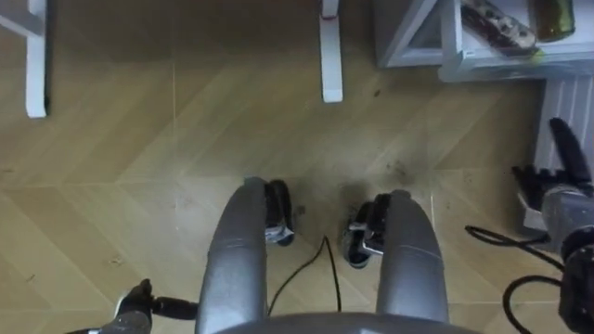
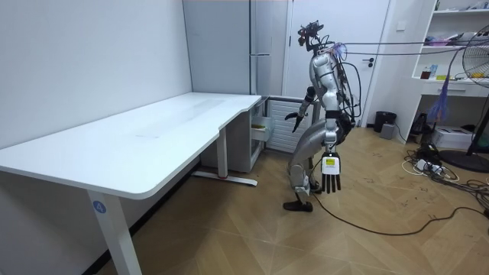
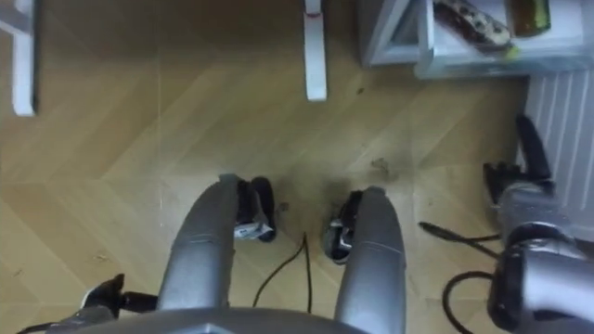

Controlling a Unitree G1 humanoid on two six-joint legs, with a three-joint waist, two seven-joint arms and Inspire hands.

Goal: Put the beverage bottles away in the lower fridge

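White fridge drawer point(image 1: 492, 65) stood open far right (bottles point(image 1: 499, 26) inside); we feared the empty right robot hand point(image 1: 555, 195), fingers apart, might clip it; left robot hand point(image 2: 330, 169) likewise apart.

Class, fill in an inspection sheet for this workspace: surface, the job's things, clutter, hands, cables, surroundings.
Surface: wooden floor under the robot; white desk in front of it.
Job's things: a lying bottle and a dark bottle sit in the open fridge compartment; neither hand holds a drink.
Clutter: dark bin on the floor by the far wall.
Hands: left hand hangs at the robot's side, fingers straight; right hand is open beside the fridge compartment.
Cables: loose cables on the floor at the room view's right.
Surroundings: grey fridge beside the robot, white shelves, fan.
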